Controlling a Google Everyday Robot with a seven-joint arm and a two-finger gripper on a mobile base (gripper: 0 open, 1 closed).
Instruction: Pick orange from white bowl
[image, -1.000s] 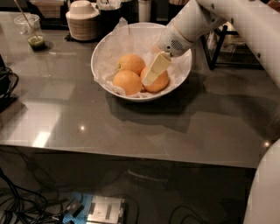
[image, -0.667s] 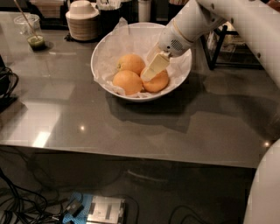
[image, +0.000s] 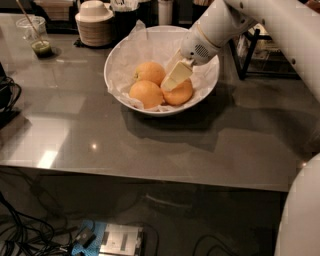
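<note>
The white bowl, lined with crinkled white paper, stands on the grey table. It holds three oranges: one at the back left, one at the front left and one at the right. My gripper, cream-coloured on a white arm, reaches down into the bowl from the upper right. It sits over the upper left side of the right orange, in the gap between that orange and the two others. It hides part of the right orange.
A stack of small beige bowls and dark containers stand behind the bowl. A plastic cup with green liquid is at the far left. A black rack is at the right. Cables lie at the left edge.
My gripper has edged very slightly to the left inside the bowl. The oranges and the bowl have not moved.
</note>
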